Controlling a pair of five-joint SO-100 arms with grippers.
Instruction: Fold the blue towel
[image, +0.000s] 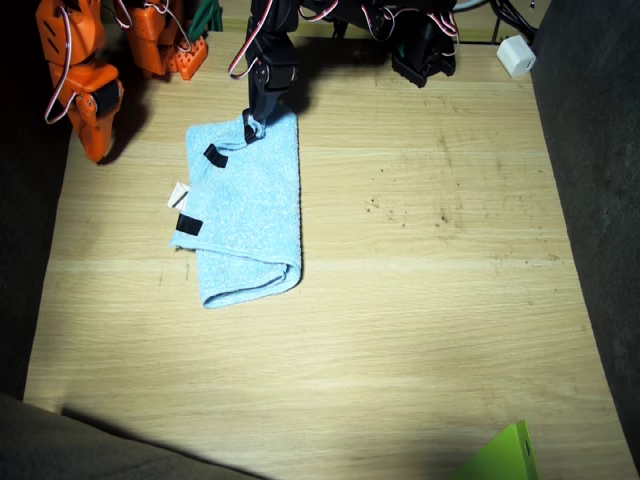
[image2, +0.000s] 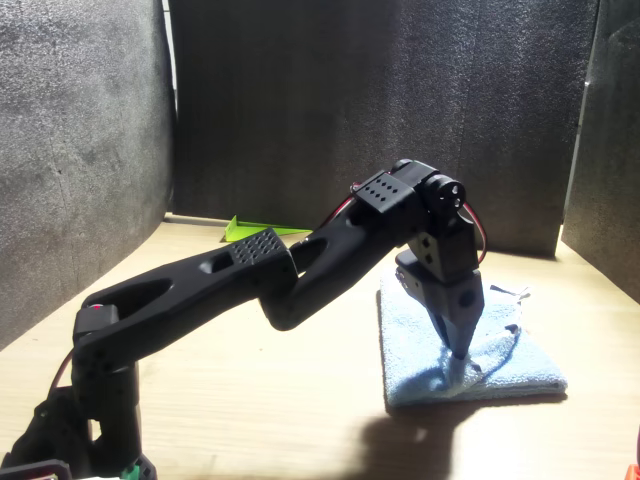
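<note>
The blue towel (image: 245, 210) lies folded lengthwise on the wooden worktop (image: 420, 300). The right arm's claw (image: 252, 126) is pressed together, pinching the towel's far corner. The left arm's claw (image: 428, 66) rests folded; whether it is spread, I cannot tell. A white block (image: 516, 55) and a green wedge (image: 500, 458) lie well apart.

A robotics lab bench is showing here: dark foam panels (image2: 90, 150) are enclosing a wooden table (image: 420, 300) where wired arms are standing.

Blue towel (image: 245, 210) lies folded lengthwise, black strips showing.
</note>
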